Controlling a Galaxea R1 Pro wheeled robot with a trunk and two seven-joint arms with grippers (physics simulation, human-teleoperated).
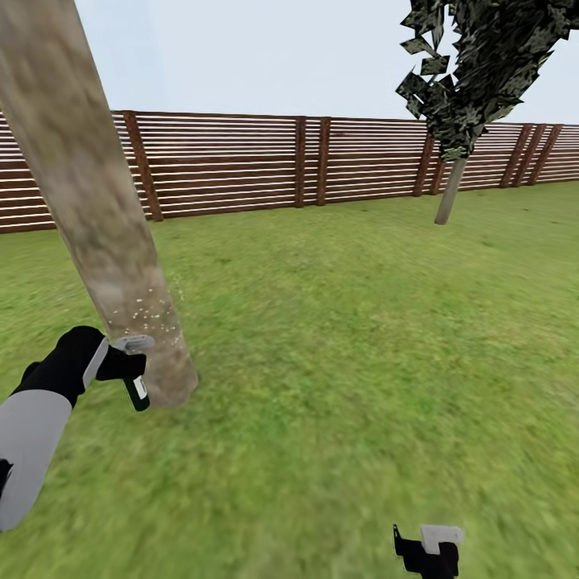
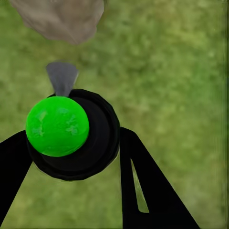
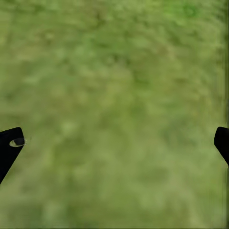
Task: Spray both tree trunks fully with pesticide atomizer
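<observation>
One thick, mottled grey-brown tree trunk (image 1: 96, 217) leans up from the lawn at the left. My left gripper (image 1: 133, 374) is shut on the pesticide atomizer (image 1: 138, 392), a dark bottle with a white label, held close to the trunk's base. Its grey nozzle (image 1: 133, 344) points at the bark, and whitish pesticide specks (image 1: 149, 314) hang there. In the left wrist view the atomizer's green cap (image 2: 57, 126) sits between black fingers (image 2: 148, 191), with the nozzle (image 2: 62, 78) toward the trunk base (image 2: 62, 19). My right gripper (image 1: 426, 555) is low over the grass, open (image 3: 114, 143) and empty.
A reddish-brown slat fence (image 1: 241, 165) runs across the back of the lawn. A dark-leaved tree (image 1: 474, 64) with a thin pale trunk (image 1: 449, 193) stands at the far right near the fence. Open grass (image 1: 362, 338) spreads between the thick trunk and that tree.
</observation>
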